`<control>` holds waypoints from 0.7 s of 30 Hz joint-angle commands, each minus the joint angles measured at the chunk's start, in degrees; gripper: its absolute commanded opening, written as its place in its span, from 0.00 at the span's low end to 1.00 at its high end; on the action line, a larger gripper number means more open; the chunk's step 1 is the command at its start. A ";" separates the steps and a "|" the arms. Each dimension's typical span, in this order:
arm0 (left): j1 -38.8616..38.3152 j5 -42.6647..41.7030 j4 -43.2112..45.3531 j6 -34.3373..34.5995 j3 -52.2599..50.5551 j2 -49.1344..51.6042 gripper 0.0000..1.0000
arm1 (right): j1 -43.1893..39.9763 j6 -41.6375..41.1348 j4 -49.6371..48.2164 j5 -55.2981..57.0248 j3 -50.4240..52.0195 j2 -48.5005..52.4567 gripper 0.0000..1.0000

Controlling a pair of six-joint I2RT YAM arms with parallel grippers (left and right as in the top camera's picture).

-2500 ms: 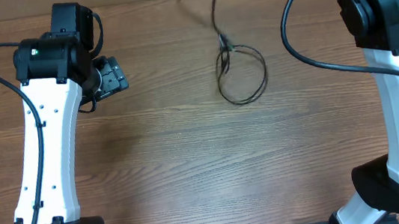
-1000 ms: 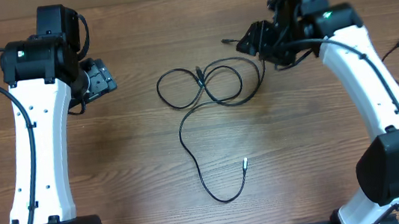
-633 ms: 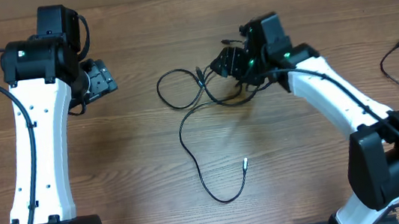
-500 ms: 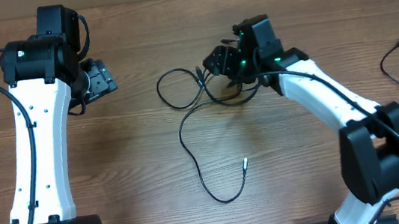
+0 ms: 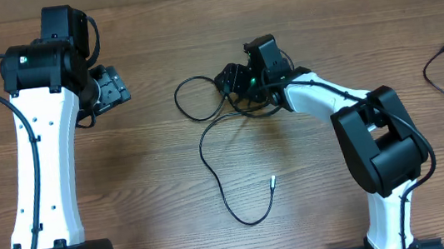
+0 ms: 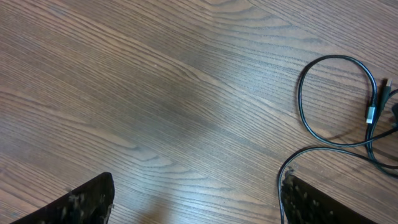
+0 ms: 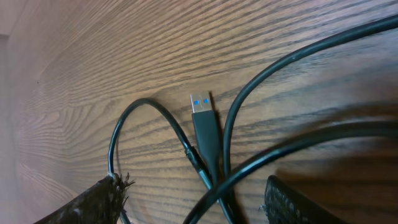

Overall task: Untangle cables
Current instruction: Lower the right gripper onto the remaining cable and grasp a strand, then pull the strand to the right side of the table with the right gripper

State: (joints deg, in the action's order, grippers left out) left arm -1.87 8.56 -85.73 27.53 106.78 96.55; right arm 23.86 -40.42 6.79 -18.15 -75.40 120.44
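Several thin black cables (image 5: 202, 153) lie on the wooden table, looped together at the centre, with one strand trailing down to a silvery plug tip (image 5: 272, 182). My right gripper (image 5: 228, 82) is low over the knot and open. In the right wrist view its fingers (image 7: 87, 205) straddle crossed strands (image 7: 292, 146) and a black USB plug (image 7: 205, 130) with a silver end, gripping none of them. My left gripper (image 5: 113, 87) hangs open to the left of the tangle. In the left wrist view its fingertips (image 6: 323, 202) are wide apart over bare wood, with a cable loop (image 6: 300, 99) to the right.
Two more black cable ends (image 5: 439, 83) lie near the table's right edge, away from the tangle. The right arm's white links (image 5: 320, 101) stretch across the table's right half. Bare wood lies between the left arm and the tangle.
My right arm swung from the right side leftward and came down over the tangle, its jaws now straddling the strands. The left arm has not moved.
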 commanded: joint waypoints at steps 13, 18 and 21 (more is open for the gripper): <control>-0.02 -0.70 -0.02 0.81 -0.09 -0.13 0.85 | 1.55 -3.54 0.70 -4.85 0.20 0.17 0.26; -0.02 -0.70 0.02 0.81 -0.09 -0.13 0.85 | 1.92 -16.83 2.56 -2.45 0.90 0.22 0.25; -0.02 -0.70 0.00 0.81 -0.09 -0.13 0.85 | 2.47 -16.81 1.66 -2.49 0.87 0.24 0.20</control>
State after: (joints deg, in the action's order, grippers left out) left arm -1.87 8.34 -85.73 27.53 106.78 96.55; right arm 25.54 -53.36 9.39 -21.54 -75.29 120.62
